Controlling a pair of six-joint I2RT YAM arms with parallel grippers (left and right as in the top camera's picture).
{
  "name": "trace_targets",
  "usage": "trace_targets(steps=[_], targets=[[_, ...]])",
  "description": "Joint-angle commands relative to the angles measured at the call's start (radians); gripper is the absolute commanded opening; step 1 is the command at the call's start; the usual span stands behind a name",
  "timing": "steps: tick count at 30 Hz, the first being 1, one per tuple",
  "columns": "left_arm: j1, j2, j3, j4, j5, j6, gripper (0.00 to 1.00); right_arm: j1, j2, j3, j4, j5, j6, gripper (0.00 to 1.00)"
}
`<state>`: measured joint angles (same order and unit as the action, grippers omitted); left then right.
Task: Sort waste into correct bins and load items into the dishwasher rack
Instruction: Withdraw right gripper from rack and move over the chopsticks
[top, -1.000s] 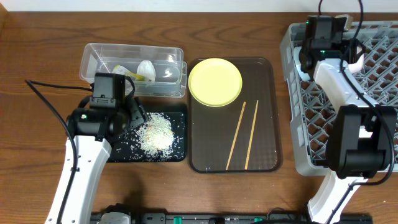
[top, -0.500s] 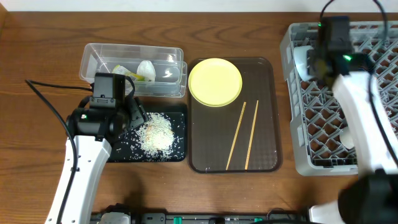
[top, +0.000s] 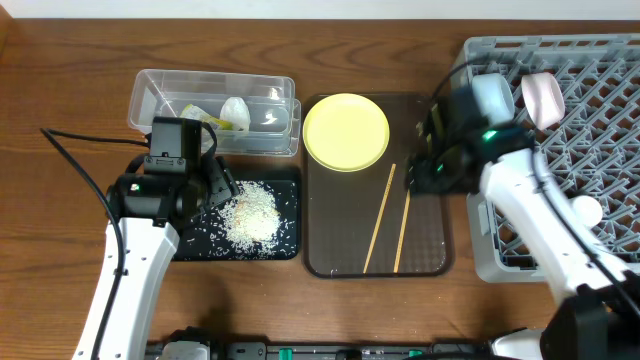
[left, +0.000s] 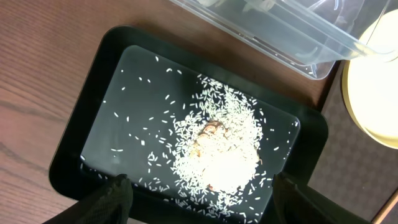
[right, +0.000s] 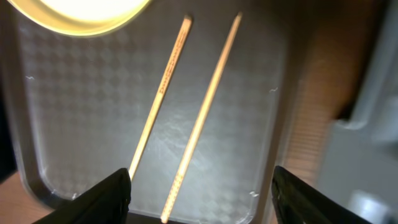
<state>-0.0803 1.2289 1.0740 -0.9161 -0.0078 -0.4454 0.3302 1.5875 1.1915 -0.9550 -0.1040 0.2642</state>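
My left gripper (top: 216, 186) hangs open and empty over the black tray (top: 190, 246), which holds a heap of white rice (top: 250, 212). The left wrist view shows the rice (left: 224, 149) between the open fingers (left: 199, 199). The clear tub (top: 150, 88) holds crumpled white paper (top: 235, 108) and a green-yellow wrapper (top: 212, 120). My right gripper (top: 420, 172) is open and empty above the two wooden chopsticks (top: 392, 215). They lie side by side in the right wrist view (right: 186, 99), between the open fingers (right: 202, 193). The yellow plate (top: 346, 131) sits beyond them.
The plate and chopsticks lie on a brown serving tray (top: 330, 256). The grey dishwasher rack (top: 600, 150) stands at the right, with a white bowl (top: 490, 95), a pale upright item (top: 543, 98) and a small white cup (top: 583, 210) inside. The rack's wall shows in the right wrist view (right: 379, 93).
My right arm has swung from the rack's far left corner out over the brown tray, above the chopsticks. A white bowl now shows in that corner. The left arm has not moved.
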Motion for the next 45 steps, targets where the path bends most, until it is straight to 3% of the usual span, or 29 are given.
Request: trace_targets(steps=[1,7,13,21,25,28,39,45], targets=[[0.005,0.005,0.01,-0.003,-0.019,-0.002,0.75,0.064,0.01,-0.124,0.077,0.029,0.127,0.68],[0.005,0.005,0.01,-0.003,-0.019,-0.002,0.75,0.154,0.01,-0.298,0.247,0.164,0.306,0.64],[0.004,0.005,0.01,-0.003,-0.019,-0.002,0.75,0.198,0.01,-0.408,0.372,0.183,0.396,0.51],[0.005,0.005,0.01,-0.003,-0.019,-0.002,0.75,0.2,0.01,-0.434,0.391,0.183,0.416,0.19],[0.005,0.005,0.01,-0.004,-0.019,-0.002,0.75,0.192,0.008,-0.404,0.386,0.183,0.414,0.08],[0.004,0.005,0.01,-0.003,-0.019,-0.002,0.75,0.167,0.0,-0.35,0.354,0.182,0.364,0.01],[0.004,0.005,0.01,-0.003,-0.019,-0.002,0.75,-0.026,-0.057,0.074,-0.041,0.182,0.002,0.01],[0.005,0.005,0.01,-0.004,-0.019,-0.002,0.75,-0.167,-0.053,0.122,-0.123,0.182,-0.176,0.01]])
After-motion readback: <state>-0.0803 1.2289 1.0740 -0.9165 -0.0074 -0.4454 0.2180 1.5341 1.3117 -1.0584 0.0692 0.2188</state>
